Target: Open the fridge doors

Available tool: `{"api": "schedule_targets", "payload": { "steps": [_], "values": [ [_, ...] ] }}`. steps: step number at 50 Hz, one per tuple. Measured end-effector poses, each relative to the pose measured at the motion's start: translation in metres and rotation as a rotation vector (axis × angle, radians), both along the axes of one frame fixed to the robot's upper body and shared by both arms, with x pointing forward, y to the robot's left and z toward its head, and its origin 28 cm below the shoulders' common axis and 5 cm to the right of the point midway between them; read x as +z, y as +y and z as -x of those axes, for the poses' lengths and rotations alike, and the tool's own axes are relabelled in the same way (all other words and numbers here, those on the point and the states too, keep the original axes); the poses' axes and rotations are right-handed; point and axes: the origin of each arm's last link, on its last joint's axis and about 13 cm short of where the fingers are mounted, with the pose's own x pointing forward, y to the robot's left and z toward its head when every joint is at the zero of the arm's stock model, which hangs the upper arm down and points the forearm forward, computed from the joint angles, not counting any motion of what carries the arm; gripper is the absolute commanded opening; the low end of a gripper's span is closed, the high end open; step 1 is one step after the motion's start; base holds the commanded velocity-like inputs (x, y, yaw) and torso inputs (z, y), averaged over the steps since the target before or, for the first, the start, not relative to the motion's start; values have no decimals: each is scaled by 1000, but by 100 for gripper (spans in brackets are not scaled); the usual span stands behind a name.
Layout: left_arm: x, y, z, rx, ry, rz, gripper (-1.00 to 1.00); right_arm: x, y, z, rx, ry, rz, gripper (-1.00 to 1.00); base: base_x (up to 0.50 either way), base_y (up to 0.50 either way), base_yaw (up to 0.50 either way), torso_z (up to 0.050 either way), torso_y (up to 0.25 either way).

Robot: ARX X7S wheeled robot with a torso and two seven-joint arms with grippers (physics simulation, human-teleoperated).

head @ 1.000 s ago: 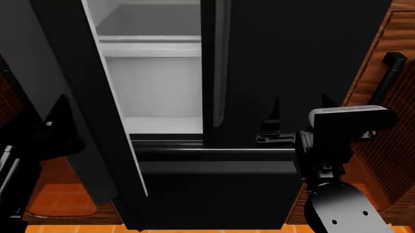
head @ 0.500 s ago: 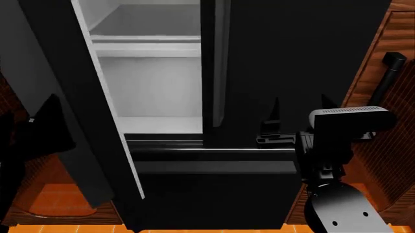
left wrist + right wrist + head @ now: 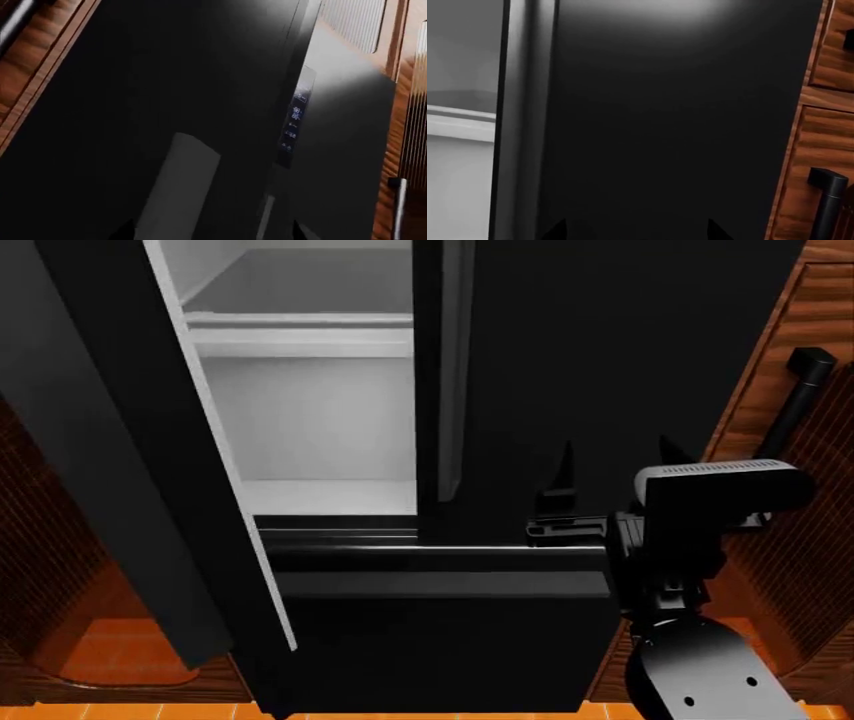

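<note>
glossy black fridge doors [image 3: 601, 370], wood-grain cabinets [image 3: 801, 540]

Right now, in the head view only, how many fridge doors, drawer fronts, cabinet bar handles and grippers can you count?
Fridge doors: 2 (open left door, shut right door)
Drawer front: 1
Cabinet bar handle: 1
Right gripper: 1
Total: 5

My left fridge door [image 3: 134, 440], glossy black with a white inner face, stands swung open toward 9 o'clock; the right fridge door [image 3: 601, 370] remains closed.
</note>
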Motion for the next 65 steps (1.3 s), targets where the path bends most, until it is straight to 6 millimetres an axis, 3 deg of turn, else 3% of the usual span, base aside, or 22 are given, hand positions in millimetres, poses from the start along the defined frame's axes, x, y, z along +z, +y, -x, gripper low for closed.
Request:
{"api": "schedule_targets", "payload": {
  "steps": [13,28,50,65],
  "values": [
    [19,-19,26,-34,-146,-8,100,2,0,0,3,-4,0,100,0,0,0,0,0],
    [22,-27,39,-113,-221,-24,100,3,0,1,2,-10,-1,100,0,0,0,0,0],
    [41,-37,34,-126,-262,-90,100,3,0,1,1,-8,-1,100,0,0,0,0,0],
    [58,-49,14,-127,-273,-67,100,2,1,1,5,-5,-1,100,0,0,0,0,0]
  ]
}}
